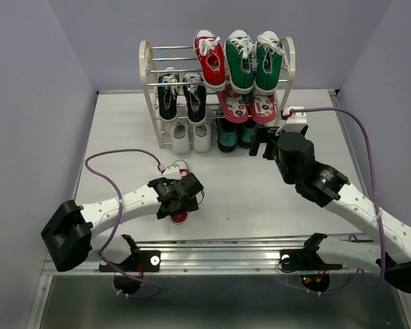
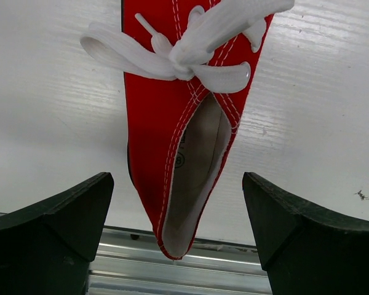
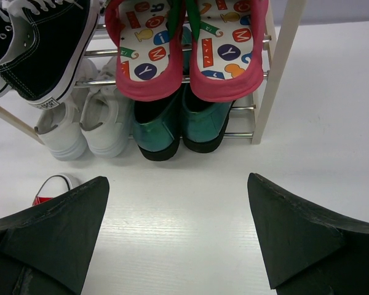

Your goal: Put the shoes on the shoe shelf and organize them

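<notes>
Red sneaker (image 2: 166, 123) on surface (image 2: 43, 123); left gripper (image 2: 178, 209) open over its heel, no grip. Right gripper (image 3: 178, 233) open, empty. Next: clamp heel, lift to shelf (image 1: 146, 65).

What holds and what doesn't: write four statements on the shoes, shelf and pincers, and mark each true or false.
1. One red sneaker rests on the shoe shelf's top tier. True.
2. The left pincer grips the other red sneaker. False: the pincer is open above it, and it lies on the table.
3. The white sneakers sit at the shelf's bottom left. True.
4. The right pincer holds a flip-flop. False: it is open and empty; the flip-flops are on the shelf.
</notes>
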Available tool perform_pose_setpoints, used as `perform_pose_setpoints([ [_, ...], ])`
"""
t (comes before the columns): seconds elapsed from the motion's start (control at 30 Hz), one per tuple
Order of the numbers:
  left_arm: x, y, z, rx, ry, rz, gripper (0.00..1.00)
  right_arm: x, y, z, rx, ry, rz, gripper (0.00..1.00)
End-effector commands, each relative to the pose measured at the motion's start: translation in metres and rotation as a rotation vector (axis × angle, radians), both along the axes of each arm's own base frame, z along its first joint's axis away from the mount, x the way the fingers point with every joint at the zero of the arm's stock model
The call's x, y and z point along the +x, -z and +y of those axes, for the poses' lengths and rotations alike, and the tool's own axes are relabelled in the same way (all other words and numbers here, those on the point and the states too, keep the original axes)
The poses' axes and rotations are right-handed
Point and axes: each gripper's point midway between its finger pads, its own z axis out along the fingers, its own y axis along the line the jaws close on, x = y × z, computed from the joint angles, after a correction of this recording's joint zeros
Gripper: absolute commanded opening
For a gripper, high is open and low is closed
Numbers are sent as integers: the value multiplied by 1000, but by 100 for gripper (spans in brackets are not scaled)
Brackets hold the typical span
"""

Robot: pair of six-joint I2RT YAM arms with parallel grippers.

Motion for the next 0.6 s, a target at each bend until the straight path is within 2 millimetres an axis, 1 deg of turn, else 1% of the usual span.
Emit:
perform_pose_setpoints([
  [0.0,-2,9,4,4,-33,-2,93,2,-1,-5,-11,30,-13,100],
  [0.07,-3,12,9,15,-55,-6,88,2,-2,-6,-11,33,-15,100],
  [0.17,0,12,8,3,-70,-19,71,3,-1,-5,-11,31,-15,100],
  [0.2,0,12,7,-3,-66,-20,62,3,-1,-6,-14,34,-14,100],
  [0.3,-1,14,7,2,-60,-13,47,3,-2,-7,-15,38,-16,100],
  [0.33,-1,14,8,4,-63,-11,28,3,-2,-8,-12,43,-18,100],
  [0.4,0,11,8,8,-64,-14,11,3,-2,-9,-12,46,-19,100],
  [0.43,2,7,8,10,-66,-23,0,3,-1,-9,-14,48,-16,100],
  [0.5,4,2,8,18,-46,-33,0,3,-1,-9,-15,49,-16,100],
  [0.57,12,-10,4,9,-32,-70,0,3,1,-9,-19,54,-14,100],
])
